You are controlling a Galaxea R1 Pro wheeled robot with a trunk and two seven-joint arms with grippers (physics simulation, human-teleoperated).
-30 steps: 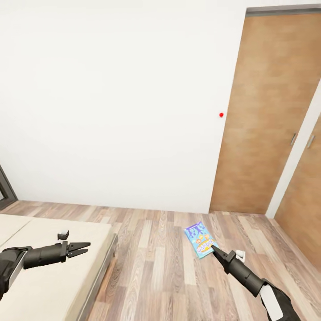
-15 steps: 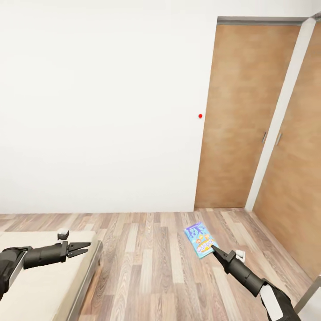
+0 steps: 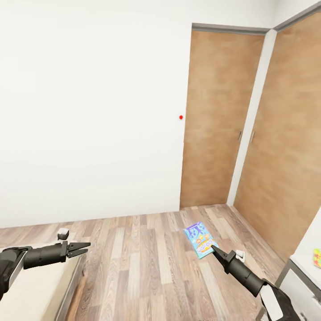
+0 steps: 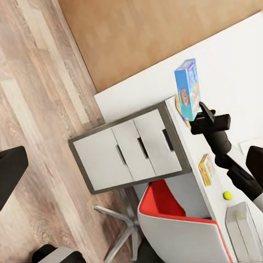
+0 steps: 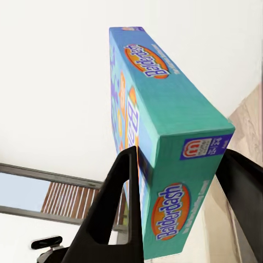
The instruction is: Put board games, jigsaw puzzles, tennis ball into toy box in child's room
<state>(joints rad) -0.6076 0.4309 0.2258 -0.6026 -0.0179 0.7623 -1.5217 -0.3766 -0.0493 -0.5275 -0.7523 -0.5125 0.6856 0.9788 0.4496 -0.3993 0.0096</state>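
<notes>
My right gripper [image 3: 213, 248] is shut on the light-blue cartoon board game [image 3: 199, 239], held upright above the wood floor. The right wrist view shows the box [image 5: 164, 104] clamped between both fingers [image 5: 112, 213]. My left gripper [image 3: 88, 247] hangs open and empty over the bed [image 3: 26, 290] corner. The left wrist view shows the table [image 4: 230, 49] with the held game [image 4: 187, 87], a small multicoloured board that looks like a jigsaw puzzle [image 4: 206, 169], the tennis ball [image 4: 227, 195] and the light-grey toy box [image 4: 245, 233]. A colourful flat piece [image 3: 317, 258] lies on the table corner [image 3: 307, 249].
Two brown wooden doors [image 3: 218, 120] stand ahead and to the right in a white wall with a red dot [image 3: 180, 117]. White drawers [image 4: 131, 150] sit under the table, with a red chair [image 4: 175, 219] beside them. Wood-plank floor [image 3: 147, 258] lies between the bed and the table.
The whole view has swung right: the bed slid out to the left, the doors shifted left and the table corner came in. Both arms keep their pose, and the game stays gripped.
</notes>
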